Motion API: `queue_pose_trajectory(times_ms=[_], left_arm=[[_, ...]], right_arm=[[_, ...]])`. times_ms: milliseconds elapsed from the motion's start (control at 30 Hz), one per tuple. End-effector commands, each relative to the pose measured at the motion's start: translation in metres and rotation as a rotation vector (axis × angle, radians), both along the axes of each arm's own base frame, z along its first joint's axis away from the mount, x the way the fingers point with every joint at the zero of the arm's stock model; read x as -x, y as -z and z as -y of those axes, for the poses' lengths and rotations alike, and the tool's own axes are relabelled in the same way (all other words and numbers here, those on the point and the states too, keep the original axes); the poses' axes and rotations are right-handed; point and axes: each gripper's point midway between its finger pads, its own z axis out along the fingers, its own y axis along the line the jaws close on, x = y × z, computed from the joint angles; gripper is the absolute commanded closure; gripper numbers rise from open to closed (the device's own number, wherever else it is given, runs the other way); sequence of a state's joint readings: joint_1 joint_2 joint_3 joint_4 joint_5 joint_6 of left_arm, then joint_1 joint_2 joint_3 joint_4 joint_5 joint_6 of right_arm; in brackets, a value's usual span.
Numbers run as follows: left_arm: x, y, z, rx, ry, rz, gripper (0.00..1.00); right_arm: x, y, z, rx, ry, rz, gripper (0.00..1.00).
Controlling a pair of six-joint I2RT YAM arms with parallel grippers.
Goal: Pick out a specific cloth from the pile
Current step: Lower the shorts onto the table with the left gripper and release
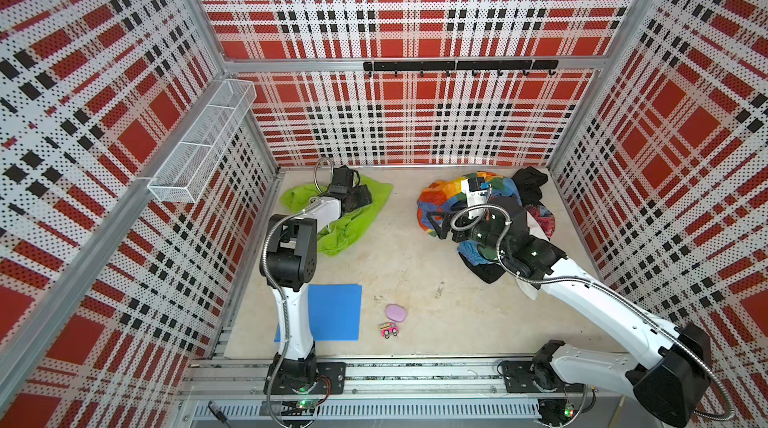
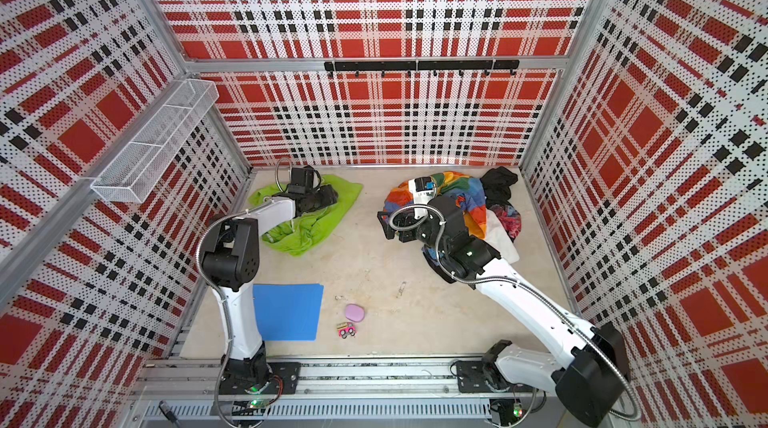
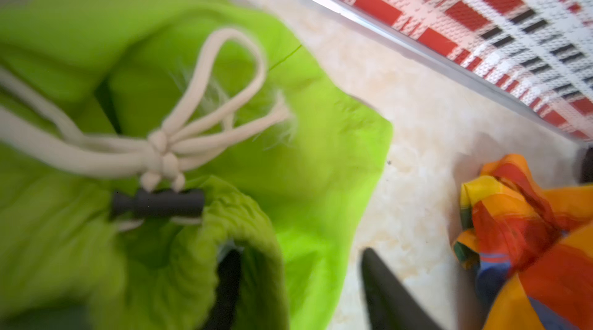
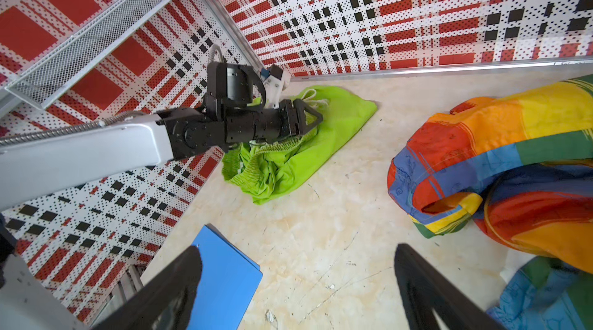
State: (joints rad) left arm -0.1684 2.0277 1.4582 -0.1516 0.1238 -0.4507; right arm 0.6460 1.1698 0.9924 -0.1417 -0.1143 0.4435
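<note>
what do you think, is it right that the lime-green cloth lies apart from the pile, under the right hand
Not quite. The lime-green cloth lies apart from the pile, but under the left hand, not the right. A top view shows it.

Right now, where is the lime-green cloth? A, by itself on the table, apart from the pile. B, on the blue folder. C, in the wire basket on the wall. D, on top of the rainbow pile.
A: the green cloth lies at the back left of the table, with bare surface between it and the pile.
</note>
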Motion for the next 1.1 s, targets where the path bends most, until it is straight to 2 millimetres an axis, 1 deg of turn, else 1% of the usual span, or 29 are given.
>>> queue_pose_trajectory(times_ms=[0,33,67,100,133,167,200,267,300,400,467,600,733,833,900,933,1000,1067], left_arm=[[0.012,-0.078,-0.009,-0.018,0.001,0.140,0.08],[0.016,-0.093,-0.017,-0.024,-0.024,0.162,0.01],[0.027,-0.101,-0.016,0.011,-0.021,0.152,0.01],[0.039,-0.108,-0.008,0.023,0.019,0.161,0.01],[0.048,-0.118,-0.013,-0.009,-0.009,0.182,0.01],[0.053,-0.130,-0.010,0.015,-0.024,0.230,0.01],[0.056,-0.143,0.001,0.057,0.020,0.270,0.01],[0.063,-0.154,0.013,0.036,0.048,0.254,0.01],[0.069,-0.160,0.023,0.005,0.068,0.263,0.01],[0.087,-0.178,0.041,-0.045,0.111,0.338,0.01],[0.097,-0.187,0.044,-0.052,0.127,0.377,0.01],[0.114,-0.200,0.041,-0.049,0.150,0.440,0.01],[0.128,-0.204,0.035,-0.057,0.145,0.455,0.01],[0.143,-0.205,0.022,-0.077,0.107,0.484,0.01],[0.155,-0.198,0.008,-0.102,0.069,0.495,0.01],[0.160,-0.192,0.001,-0.129,0.055,0.496,0.01],[0.171,-0.184,-0.018,-0.154,-0.010,0.514,0.01],[0.181,-0.170,-0.040,-0.184,-0.088,0.523,0.01]], right_arm=[[0.012,-0.004,0.003,0.029,-0.055,0.056,0.00],[0.010,-0.006,0.006,0.017,-0.046,0.069,0.00],[0.013,-0.009,0.003,0.017,-0.096,0.082,0.00],[0.012,-0.009,0.004,0.024,-0.099,0.085,0.00],[0.006,-0.006,0.011,0.001,-0.048,0.066,0.00],[0.008,-0.004,0.009,-0.050,-0.073,0.068,0.00],[0.012,-0.003,0.005,-0.075,-0.099,0.083,0.00],[0.013,0.003,0.006,-0.064,-0.097,0.057,0.00],[0.014,0.005,0.007,-0.050,-0.097,0.050,0.00],[0.017,0.006,0.018,-0.042,-0.052,0.055,0.00],[0.020,0.001,0.026,-0.051,-0.025,0.070,0.00],[0.025,-0.006,0.033,-0.052,-0.003,0.085,0.00],[0.026,0.000,0.037,-0.040,0.008,0.073,0.00],[0.022,0.006,0.048,-0.013,0.074,0.068,0.00],[0.019,0.011,0.061,0.019,0.140,0.067,0.00],[0.018,0.013,0.066,0.033,0.167,0.069,0.00],[0.017,0.017,0.074,0.064,0.200,0.073,0.00],[0.016,0.023,0.082,0.095,0.239,0.067,0.00]])
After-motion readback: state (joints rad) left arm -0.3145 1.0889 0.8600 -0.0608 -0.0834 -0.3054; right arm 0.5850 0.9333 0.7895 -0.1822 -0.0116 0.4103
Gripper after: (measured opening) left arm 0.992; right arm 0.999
